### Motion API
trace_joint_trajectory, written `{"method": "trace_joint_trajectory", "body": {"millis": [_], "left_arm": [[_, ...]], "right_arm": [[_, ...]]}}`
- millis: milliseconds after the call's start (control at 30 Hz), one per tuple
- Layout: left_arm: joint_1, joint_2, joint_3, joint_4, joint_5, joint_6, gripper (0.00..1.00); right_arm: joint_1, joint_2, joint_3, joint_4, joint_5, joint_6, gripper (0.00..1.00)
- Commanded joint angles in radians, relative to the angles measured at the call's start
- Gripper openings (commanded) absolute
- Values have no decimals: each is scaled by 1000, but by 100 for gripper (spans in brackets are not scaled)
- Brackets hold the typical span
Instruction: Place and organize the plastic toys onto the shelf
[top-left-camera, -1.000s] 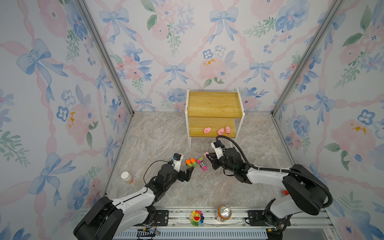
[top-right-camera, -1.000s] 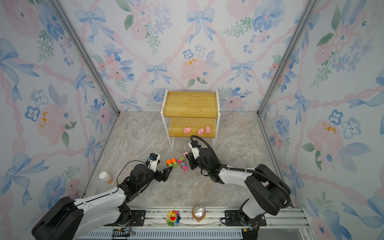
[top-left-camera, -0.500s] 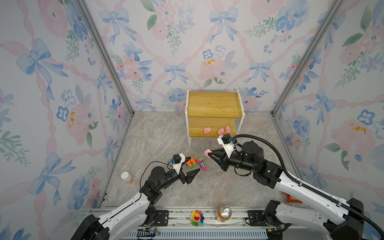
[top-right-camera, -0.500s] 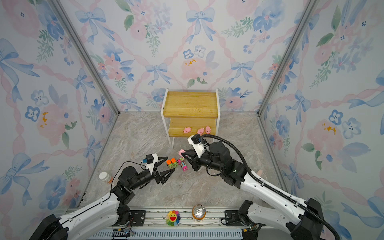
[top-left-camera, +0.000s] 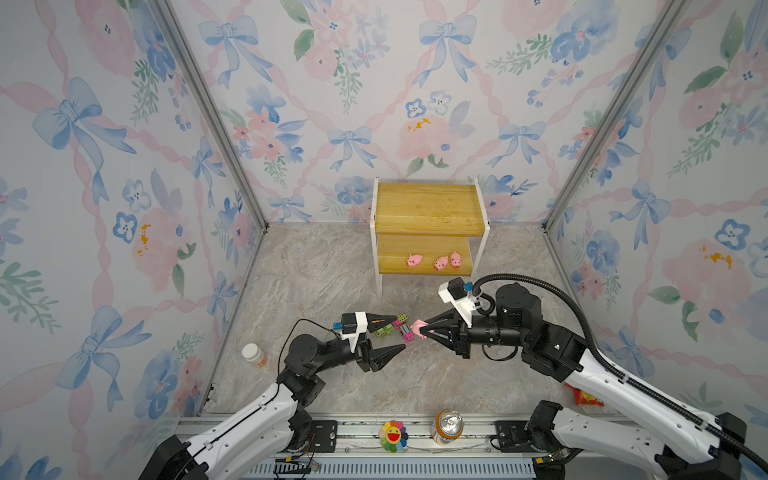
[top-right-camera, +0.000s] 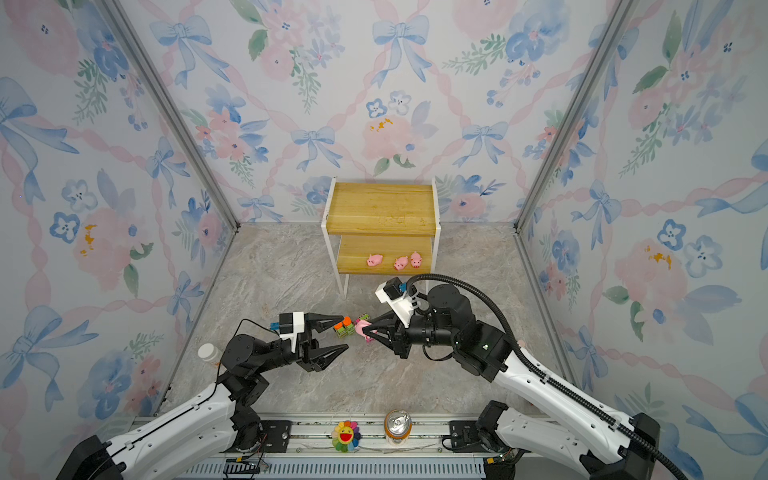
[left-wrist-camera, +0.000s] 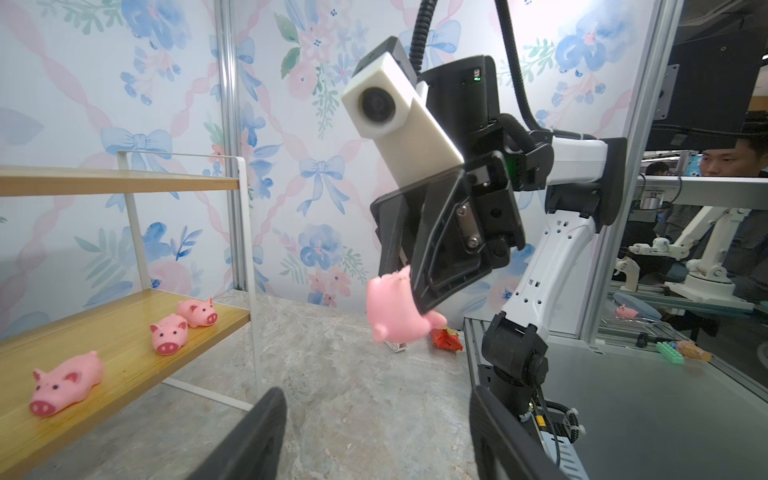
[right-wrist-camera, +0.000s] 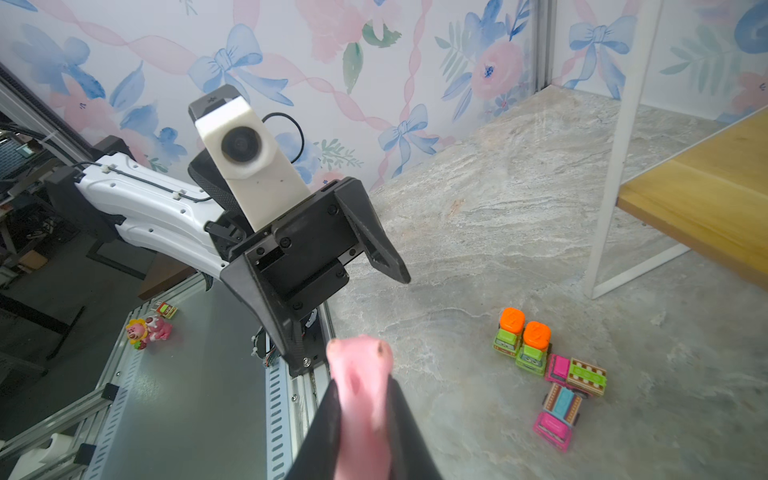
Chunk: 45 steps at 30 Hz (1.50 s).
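Both grippers face each other, nearly level: right gripper (top-left-camera: 423, 331) pinches a pink pig (left-wrist-camera: 392, 307), left gripper (top-left-camera: 400, 333) gapes wide, empty.

Bright, even, diffuse light from above in both top views, with only a soft faint shadow under the top board of the shelf (top-left-camera: 430, 208); sharp throughout, mild wide-angle bend at the edges. Wrist views wide-angle with little warp: glare on the white camera housing (left-wrist-camera: 399, 116) in the left wrist view, the held pig (right-wrist-camera: 361, 395) close-up and blurred in the right wrist view.
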Motion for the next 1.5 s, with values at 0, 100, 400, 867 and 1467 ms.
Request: {"method": "trace_joint_trajectory", "body": {"millis": [0, 100, 400, 867, 1467], "left_arm": [[-11, 26, 35, 22, 85, -20, 66], [-13, 50, 50, 22, 101, -28, 62], [-14, 71, 55, 22, 90, -46, 54], [-13, 153, 85, 21, 110, -78, 14], [-9, 170, 25, 19, -78, -152, 0]], "right_arm": [[2, 1, 19, -24, -61, 19, 19], [8, 18, 18, -18, -62, 16, 19], [35, 82, 12, 1, -69, 0, 19], [57, 82, -1, 14, -69, -13, 19], [56, -105, -25, -116, 142, -53, 44]]}}
